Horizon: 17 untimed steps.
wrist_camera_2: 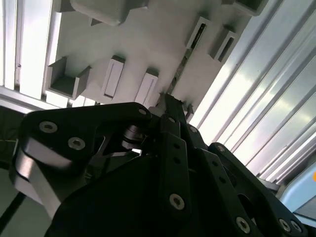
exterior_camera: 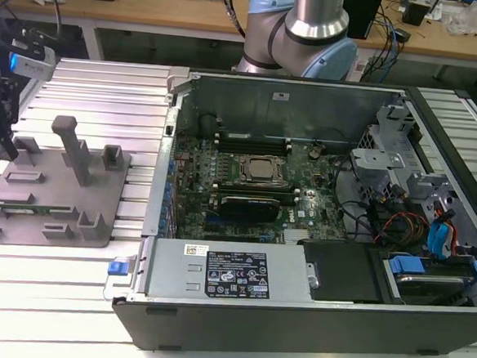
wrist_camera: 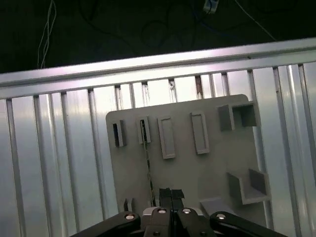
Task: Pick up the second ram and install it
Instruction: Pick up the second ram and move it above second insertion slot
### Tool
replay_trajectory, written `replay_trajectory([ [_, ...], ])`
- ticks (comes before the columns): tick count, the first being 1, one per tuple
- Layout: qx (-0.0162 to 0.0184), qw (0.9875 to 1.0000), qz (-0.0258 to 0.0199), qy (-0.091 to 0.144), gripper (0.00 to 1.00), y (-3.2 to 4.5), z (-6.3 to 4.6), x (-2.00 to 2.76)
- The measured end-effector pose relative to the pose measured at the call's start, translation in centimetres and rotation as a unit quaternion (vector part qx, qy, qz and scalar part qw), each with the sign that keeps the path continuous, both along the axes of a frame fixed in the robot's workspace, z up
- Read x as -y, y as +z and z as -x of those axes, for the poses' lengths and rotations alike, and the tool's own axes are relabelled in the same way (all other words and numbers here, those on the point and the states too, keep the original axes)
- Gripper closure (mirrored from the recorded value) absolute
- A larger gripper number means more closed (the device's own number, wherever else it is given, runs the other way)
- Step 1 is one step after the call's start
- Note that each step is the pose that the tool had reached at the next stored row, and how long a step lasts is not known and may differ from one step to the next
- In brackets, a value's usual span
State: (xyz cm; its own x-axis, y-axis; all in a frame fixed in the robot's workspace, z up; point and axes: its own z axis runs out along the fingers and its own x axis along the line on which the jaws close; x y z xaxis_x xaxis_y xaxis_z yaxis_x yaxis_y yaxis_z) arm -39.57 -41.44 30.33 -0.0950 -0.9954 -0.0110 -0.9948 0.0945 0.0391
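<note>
The second ram (exterior_camera: 36,209) is a thin green stick lying edge-up in a slot of the grey fixture plate (exterior_camera: 58,184), at the exterior view's left. My gripper (exterior_camera: 7,148) hangs over the far-left part of that plate, above the ram and apart from it. In the first wrist view the ram (wrist_camera: 147,158) runs as a narrow line across the plate (wrist_camera: 207,168) toward my gripper (wrist_camera: 171,192), whose fingers are pressed together with nothing between them. The second wrist view shows the ram (wrist_camera_2: 183,61) beyond the shut gripper (wrist_camera_2: 170,101).
The open computer case (exterior_camera: 179,85) lies to the exterior view's right, with the silver processor (exterior_camera: 261,169), memory slots (exterior_camera: 245,136) and a black expansion card (exterior_camera: 249,204) inside. A tall grey post (exterior_camera: 73,147) stands on the fixture plate. The ribbed aluminium table (exterior_camera: 98,79) surrounds both.
</note>
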Motion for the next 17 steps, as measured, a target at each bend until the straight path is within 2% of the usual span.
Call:
replay_trajectory([
  [3,-0.0002,1.0,0.0009,0.005,0.92,-0.01,0.0,0.0],
  [6,0.0,1.0,0.0008,0.007,0.92,-0.18,0.5,0.04],
  [10,-0.0001,0.9999,0.0008,0.017,0.92,-1.02,0.7,0.36],
  [11,0.0,0.9998,0.0008,0.021,0.92,-1.35,0.7,0.62],
  [13,0.0,0.9997,0.0008,0.026,0.92,-1.71,0.8,0.79],
  [17,0.0,0.9994,0.0008,0.035,0.92,-2.1,0.8,0.83],
])
